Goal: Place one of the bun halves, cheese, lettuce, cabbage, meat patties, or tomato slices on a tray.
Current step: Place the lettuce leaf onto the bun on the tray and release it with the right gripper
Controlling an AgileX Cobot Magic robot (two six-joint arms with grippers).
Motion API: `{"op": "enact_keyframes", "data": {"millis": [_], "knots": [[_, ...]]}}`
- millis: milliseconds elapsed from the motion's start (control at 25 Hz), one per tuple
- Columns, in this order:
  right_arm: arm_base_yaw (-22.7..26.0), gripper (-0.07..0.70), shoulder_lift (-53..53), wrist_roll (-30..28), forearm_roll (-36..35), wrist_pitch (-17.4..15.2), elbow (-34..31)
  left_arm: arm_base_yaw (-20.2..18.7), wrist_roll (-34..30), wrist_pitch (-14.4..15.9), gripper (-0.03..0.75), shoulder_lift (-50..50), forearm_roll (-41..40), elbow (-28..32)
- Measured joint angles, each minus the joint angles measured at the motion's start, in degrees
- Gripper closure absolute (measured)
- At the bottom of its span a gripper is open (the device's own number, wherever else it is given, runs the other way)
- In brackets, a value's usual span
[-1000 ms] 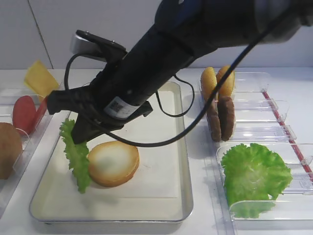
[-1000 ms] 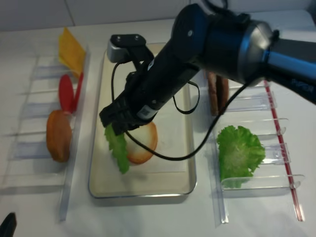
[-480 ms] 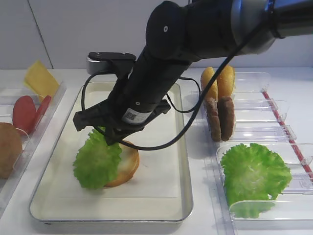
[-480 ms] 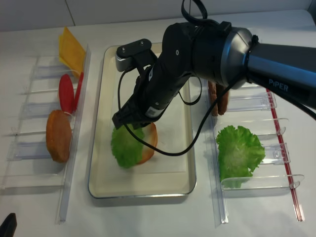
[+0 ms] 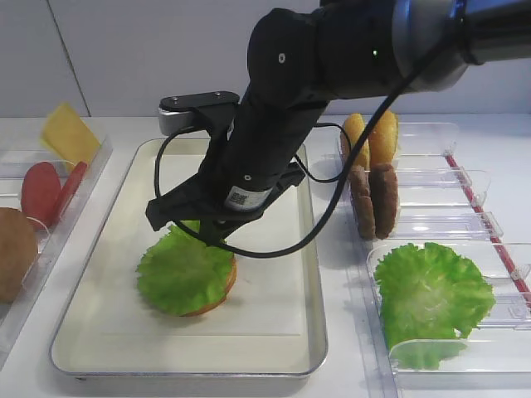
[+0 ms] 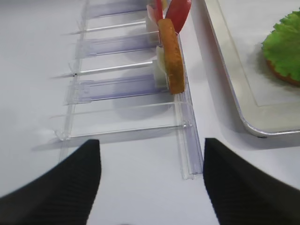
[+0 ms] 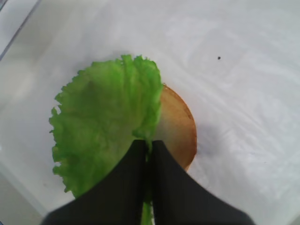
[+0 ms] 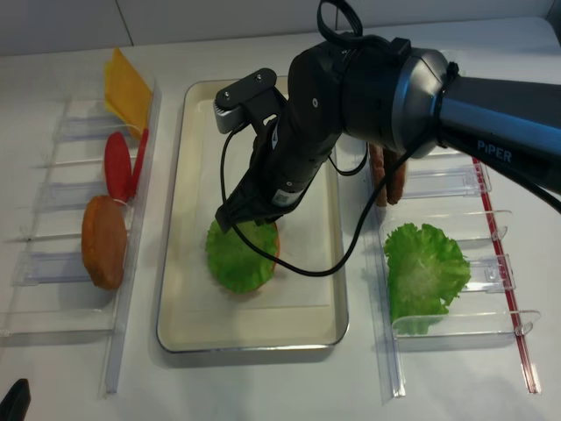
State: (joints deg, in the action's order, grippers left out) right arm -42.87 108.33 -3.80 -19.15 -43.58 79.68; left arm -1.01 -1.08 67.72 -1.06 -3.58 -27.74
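A frilly green lettuce (image 7: 98, 122) leaf lies over the left part of a bun half (image 7: 176, 126) on the cream tray (image 5: 282, 332). My right gripper (image 7: 149, 143) is shut on the leaf's edge, with green pinched between the black fingers. From above, the arm reaches over the tray (image 8: 193, 324) and the gripper (image 8: 235, 221) sits at the top of the lettuce (image 8: 238, 259). My left gripper (image 6: 152, 164) stands open over bare table beside a clear bin, holding nothing. Cabbage is out of view.
Clear bins on the left hold cheese (image 5: 68, 133), tomato slices (image 5: 41, 191) and a bun half (image 5: 15, 253). Bins on the right hold bun halves (image 5: 371, 137), meat patties (image 5: 373, 199) and another lettuce leaf (image 5: 431, 290).
The lettuce hung upright at the left of the bun half; my right gripper has swung right and lowered, laying the leaf flat over the bun half.
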Motion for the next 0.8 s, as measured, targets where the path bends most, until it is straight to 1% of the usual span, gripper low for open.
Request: {"op": "enact_keyframes", "data": {"millis": [80,120,160,200,320,360,400,440,520,800], "knots": [[0.00,0.565,0.00,-0.60,-0.69,0.00,0.00,0.00,0.00,0.00,0.260,0.00,0.00,0.00],[0.00,0.542,0.00,-1.13,-1.06,-0.10,0.00,0.00,0.00,0.00,0.260,0.00,0.00,0.09],[0.00,0.496,0.00,-1.37,-1.35,-0.14,0.00,0.00,0.00,0.00,0.260,0.00,0.00,0.09],[0.00,0.421,0.00,-1.49,-1.61,-0.13,0.00,0.00,0.00,0.00,0.260,0.00,0.00,0.09],[0.00,0.107,0.00,-1.52,-1.23,-0.02,0.00,0.00,0.00,0.00,0.260,0.00,0.00,0.09],[0.00,0.039,0.00,-1.52,-0.49,0.07,0.00,0.00,0.00,0.00,0.260,0.00,0.00,0.09],[0.00,0.004,0.00,-1.52,0.35,0.07,0.00,0.00,0.00,0.00,0.260,0.00,0.00,0.09],[0.00,-0.022,0.00,-1.52,1.11,0.07,0.00,0.00,0.00,0.00,0.260,0.00,0.00,0.09],[0.00,-0.046,0.00,-1.52,2.57,-0.16,0.00,0.00,0.00,0.00,0.260,0.00,0.00,0.09],[0.11,-0.060,-2.00,-1.74,6.03,-2.53,0.00,0.00,0.00,0.00,0.260,0.00,0.00,0.09]]}}
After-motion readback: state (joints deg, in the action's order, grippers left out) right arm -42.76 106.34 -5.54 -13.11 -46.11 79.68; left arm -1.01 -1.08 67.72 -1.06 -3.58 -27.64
